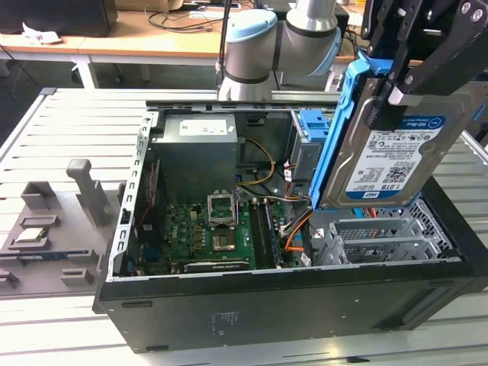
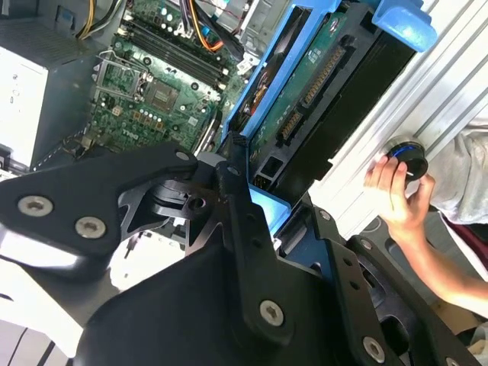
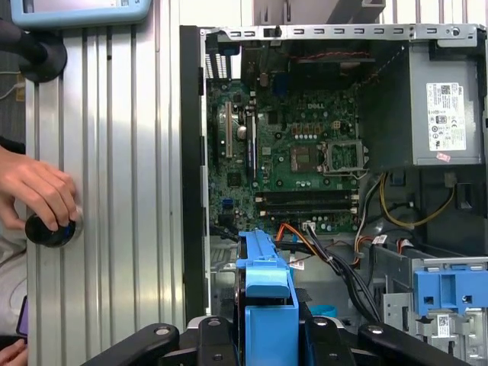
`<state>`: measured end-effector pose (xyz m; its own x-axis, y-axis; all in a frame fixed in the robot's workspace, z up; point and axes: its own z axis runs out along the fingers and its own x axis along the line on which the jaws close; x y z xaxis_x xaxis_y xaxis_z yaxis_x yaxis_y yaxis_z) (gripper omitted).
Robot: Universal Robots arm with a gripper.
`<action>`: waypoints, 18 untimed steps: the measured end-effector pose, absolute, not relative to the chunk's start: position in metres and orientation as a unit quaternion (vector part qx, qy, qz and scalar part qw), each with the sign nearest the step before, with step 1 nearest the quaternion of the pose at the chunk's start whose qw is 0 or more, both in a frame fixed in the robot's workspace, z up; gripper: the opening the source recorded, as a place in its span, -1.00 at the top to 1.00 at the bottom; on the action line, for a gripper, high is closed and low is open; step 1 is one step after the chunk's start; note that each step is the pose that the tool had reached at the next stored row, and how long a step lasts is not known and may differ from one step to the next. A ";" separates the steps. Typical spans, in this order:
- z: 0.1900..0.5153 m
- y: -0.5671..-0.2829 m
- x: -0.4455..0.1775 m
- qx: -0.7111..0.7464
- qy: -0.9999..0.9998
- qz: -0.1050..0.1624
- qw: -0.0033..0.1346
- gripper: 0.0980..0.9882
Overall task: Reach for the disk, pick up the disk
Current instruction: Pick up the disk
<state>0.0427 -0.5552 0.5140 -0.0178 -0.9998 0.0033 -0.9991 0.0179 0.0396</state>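
The disk (image 1: 396,156), a silver drive with a white-and-blue label and a blue plastic frame, hangs tilted on edge above the right end of the open computer case (image 1: 267,305). My gripper (image 1: 390,95) comes down from the upper right of the exterior view and is shut on the disk's top part. The first wrist view looks down the disk's blue frame edge (image 3: 267,282), with the black fingers (image 3: 217,335) on either side of it. Its green circuit-board underside (image 2: 305,84) shows in the second wrist view, clear of the case below.
Inside the case lie the motherboard (image 1: 206,232), a grey power supply (image 1: 198,152) and loose cables. A blue latch (image 1: 313,126) sits on the metal drive cage. A person's hand (image 3: 34,191) rests on a black knob beside the case. Grey fixtures (image 1: 84,191) stand at the exterior view's left.
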 end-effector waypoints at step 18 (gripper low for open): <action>0.509 -0.555 0.062 0.701 -0.713 -0.013 0.015 0.40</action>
